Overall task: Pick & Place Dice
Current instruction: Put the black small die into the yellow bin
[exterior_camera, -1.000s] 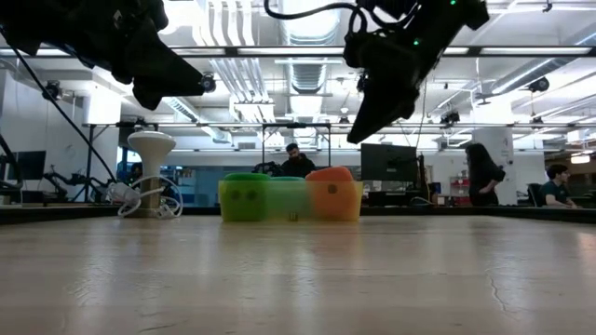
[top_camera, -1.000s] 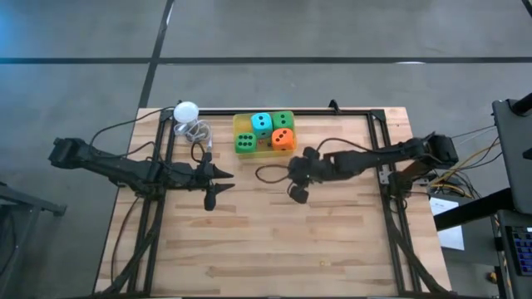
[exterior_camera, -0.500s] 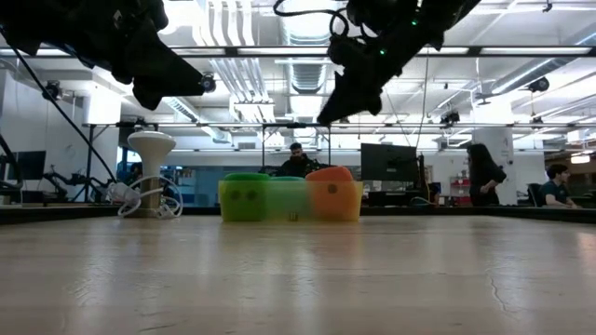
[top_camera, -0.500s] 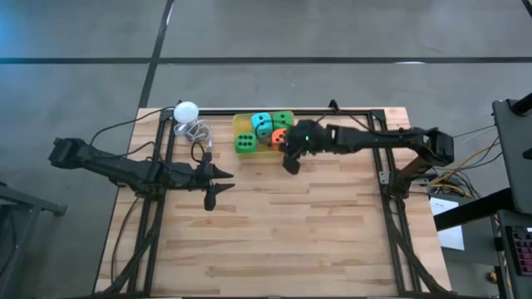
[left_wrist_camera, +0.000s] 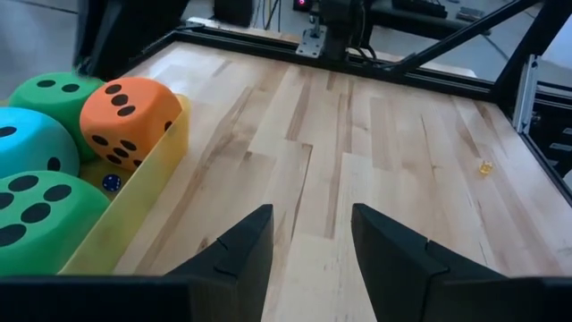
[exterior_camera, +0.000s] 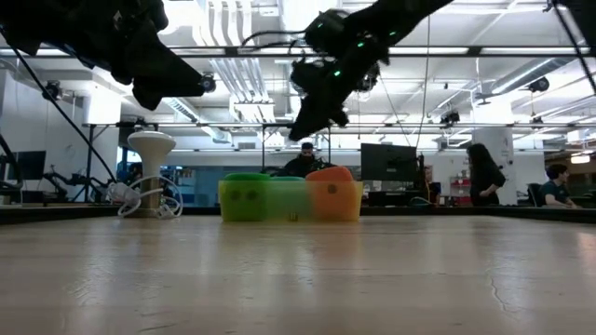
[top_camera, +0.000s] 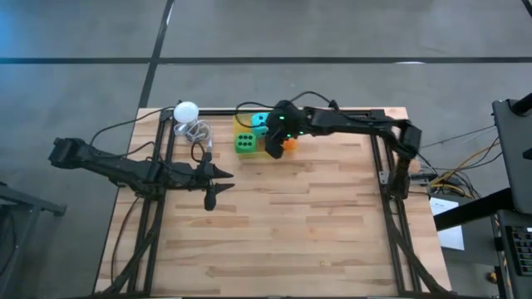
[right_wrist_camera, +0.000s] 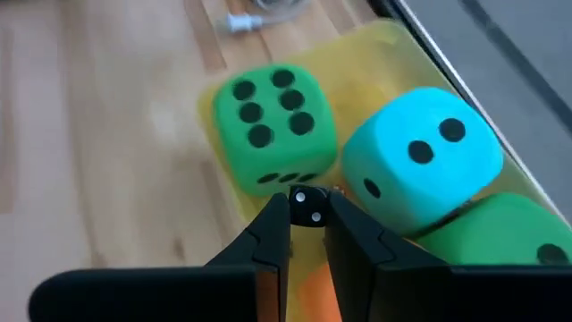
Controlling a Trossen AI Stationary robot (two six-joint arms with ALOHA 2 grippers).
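- Right gripper [right_wrist_camera: 307, 234]: fingers nearly closed, with only a narrow slot between them and a small black die held in it. It hangs above the yellow tray [right_wrist_camera: 393, 40], over the spot where the dice meet.
- Directly beyond the fingertips in the right wrist view: a green die [right_wrist_camera: 273, 127] showing its six-pip face, and the teal die [right_wrist_camera: 420, 159] showing two pips. A second green die [right_wrist_camera: 500, 231] lies past the teal one; a sliver of orange shows beneath the fingers.
- In the high view, the right arm reaches across the table's far edge so that its gripper [top_camera: 275, 143] covers much of the tray; the six-pip green die [top_camera: 244, 143] stays visible beside it.
- In the left wrist view, the orange die [left_wrist_camera: 129, 109] sits in the tray, touching its green neighbour.
- Left gripper [left_wrist_camera: 308, 241]: fingers parted and empty, waiting above bare wood [left_wrist_camera: 375, 143] well clear of the tray, at the left side of the table in the high view [top_camera: 213, 178].
- White ball [top_camera: 186, 110]: on a stand at the far-left corner, not part of the task.
- Step in hand, as judged: carrying the small black die over the tray to place it. To do it well, the fingers should keep hold of the die while descending, centre over a gap rather than a cube, and come straight down so that the packed neighbours and the tray wall are not snagged.
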